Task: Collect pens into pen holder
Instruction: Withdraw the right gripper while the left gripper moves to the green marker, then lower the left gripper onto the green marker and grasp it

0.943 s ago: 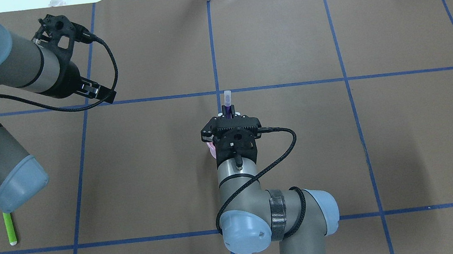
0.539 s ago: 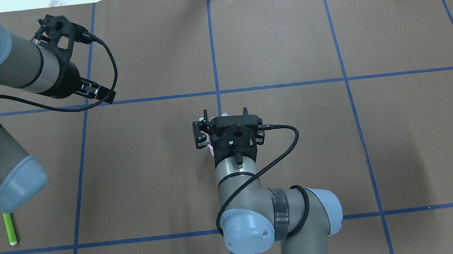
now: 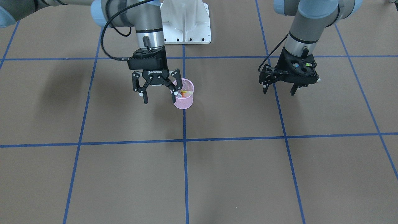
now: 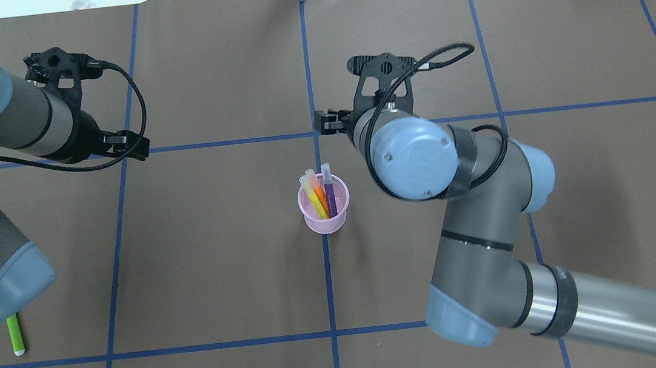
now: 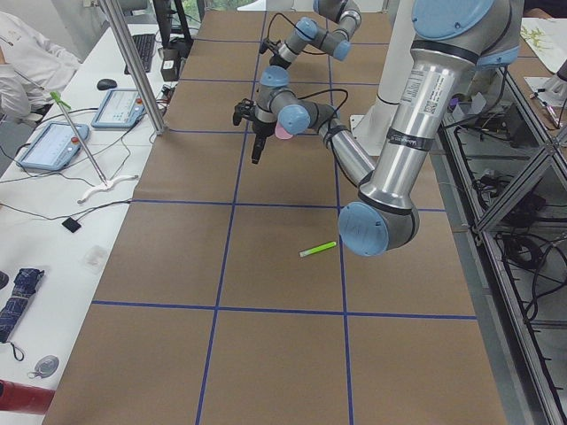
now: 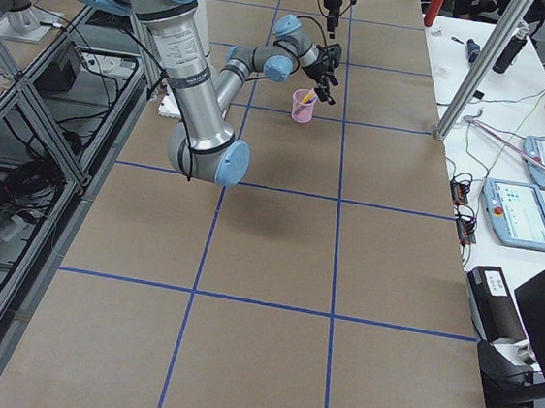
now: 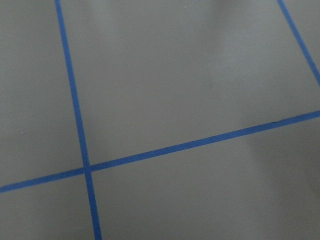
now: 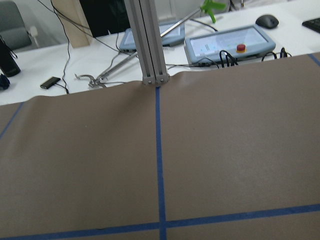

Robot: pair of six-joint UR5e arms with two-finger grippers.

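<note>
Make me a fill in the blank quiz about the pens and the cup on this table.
The pen holder holds ___ pens.
The lone pen lying on the table is coloured ___.
The right gripper is empty and ___.
Missing words: three; green; open.

The bench is covered in plain brown paper, crossed by a grid of thin blue tape lines. The pen holder is pale pink, see-through wire mesh. It holds a purple pen, an orange pen and a yellow pen, each with a milky translucent cap. A bright green pen has a whitish tip. Both arms are matte grey with pale blue joint caps. The left gripper is black. The right gripper is black with small white lettering. The base plate is white.
</note>
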